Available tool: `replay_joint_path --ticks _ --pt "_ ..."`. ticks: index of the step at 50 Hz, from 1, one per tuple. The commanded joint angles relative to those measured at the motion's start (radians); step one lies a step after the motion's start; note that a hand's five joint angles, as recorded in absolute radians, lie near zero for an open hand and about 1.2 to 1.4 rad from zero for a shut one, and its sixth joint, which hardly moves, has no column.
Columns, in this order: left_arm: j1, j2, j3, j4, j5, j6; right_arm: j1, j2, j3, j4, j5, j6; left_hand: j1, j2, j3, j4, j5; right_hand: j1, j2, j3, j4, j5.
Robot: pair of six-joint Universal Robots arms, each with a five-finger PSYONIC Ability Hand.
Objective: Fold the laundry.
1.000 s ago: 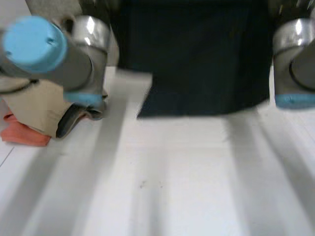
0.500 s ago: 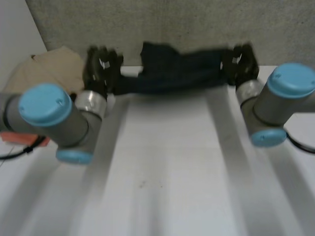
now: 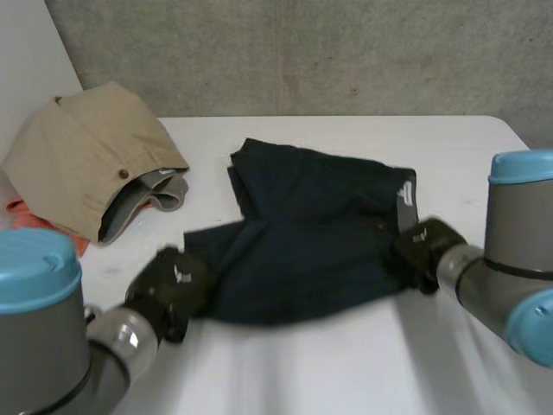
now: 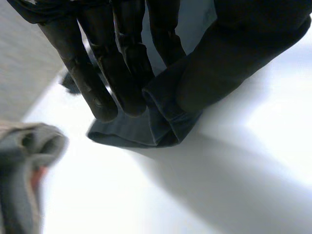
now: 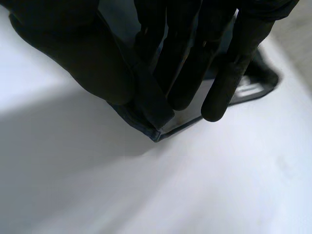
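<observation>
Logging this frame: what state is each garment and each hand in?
Dark navy garment: spread rumpled on the white table, both near corners pinched.
Left hand: shut on the garment's near left corner.
Right hand: shut on its near right corner.
Beige garment: heaped, untouched.
Orange cloth: partly hidden beside it.
</observation>
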Motion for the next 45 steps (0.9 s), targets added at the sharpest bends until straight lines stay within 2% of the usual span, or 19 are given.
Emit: replay_joint_path --ticks 1,7,8,9,10,11,18,20,22,23,29,33,40,45 --pt "-0.131 0.035 -0.03 -0.295 0.006 -0.005 -0.003 -0.13 0.184 0.178 0.0 -0.177 0.265 0.197 0.2 0.193 0.215 0.319 0.231 0.2 0.197 0.232" --pt "-0.136 0.034 -0.001 -0.298 0.006 -0.003 -0.003 -0.165 0.231 0.161 -0.006 -0.19 0.265 0.197 0.2 0.193 0.215 0.319 0.231 0.2 0.197 0.232" --pt "-0.13 0.034 0.009 -0.291 0.006 -0.001 -0.005 -0.162 0.229 0.145 -0.008 -0.188 0.097 0.029 0.032 0.025 0.047 0.319 0.231 0.2 0.197 0.232" --pt "-0.113 0.034 0.034 -0.272 0.006 0.002 -0.005 -0.162 0.228 0.131 -0.008 -0.184 -0.515 -0.583 -0.58 -0.587 -0.565 0.319 0.231 0.2 0.197 0.232" --pt "-0.102 0.034 0.05 -0.258 0.006 0.003 -0.006 -0.162 0.226 0.117 -0.008 -0.181 -0.765 -0.833 -0.831 -0.837 -0.815 0.319 0.231 0.2 0.197 0.232" --pt "-0.092 0.034 0.064 -0.245 0.006 0.003 -0.008 -0.162 0.226 0.102 -0.006 -0.176 -0.881 -0.949 -0.946 -0.953 -0.931 0.319 0.231 0.2 0.197 0.232" --pt "0.074 -0.005 0.2 -0.047 0.018 0.005 -0.023 -0.153 0.229 0.0 -0.006 -0.118 -0.9 -0.968 -0.965 -0.972 -0.95 0.319 0.231 0.2 0.197 0.232" --pt "0.125 -0.084 0.254 0.05 0.052 0.002 -0.023 -0.15 0.231 -0.016 -0.008 -0.1 -0.848 -0.915 -0.913 -0.919 -0.898 0.319 0.231 0.2 0.197 0.232" --pt "0.137 -0.135 0.283 0.093 0.086 0.0 -0.022 -0.147 0.231 -0.027 -0.008 -0.093 -0.815 -0.883 -0.88 -0.887 -0.865 0.319 0.231 0.2 0.197 0.232" --pt "0.155 -0.208 0.326 0.117 0.127 -0.008 -0.022 -0.144 0.231 -0.038 -0.008 -0.089 -0.739 -0.807 -0.805 -0.811 -0.789 0.319 0.231 0.2 0.197 0.232" --pt "0.2 -0.46 0.511 0.122 0.21 -0.066 -0.02 -0.139 0.235 -0.073 -0.006 -0.087 -0.534 -0.601 -0.599 -0.605 -0.584 0.319 0.231 0.2 0.197 0.232" --pt "0.209 -0.616 0.646 0.114 0.247 -0.1 -0.021 -0.138 0.237 -0.086 -0.005 -0.087 -0.504 -0.572 -0.569 -0.576 -0.554 0.319 0.231 0.2 0.197 0.232" --pt "0.202 -0.696 0.766 0.118 0.336 -0.123 -0.026 -0.135 0.237 -0.093 -0.003 -0.087 -0.521 -0.589 -0.586 -0.593 -0.571 0.319 0.231 0.2 0.197 0.232" --pt "0.185 -0.726 0.822 0.121 0.339 -0.167 -0.04 -0.135 0.238 -0.095 -0.005 -0.087 -0.536 -0.604 -0.601 -0.608 -0.586 0.319 0.231 0.2 0.197 0.232"
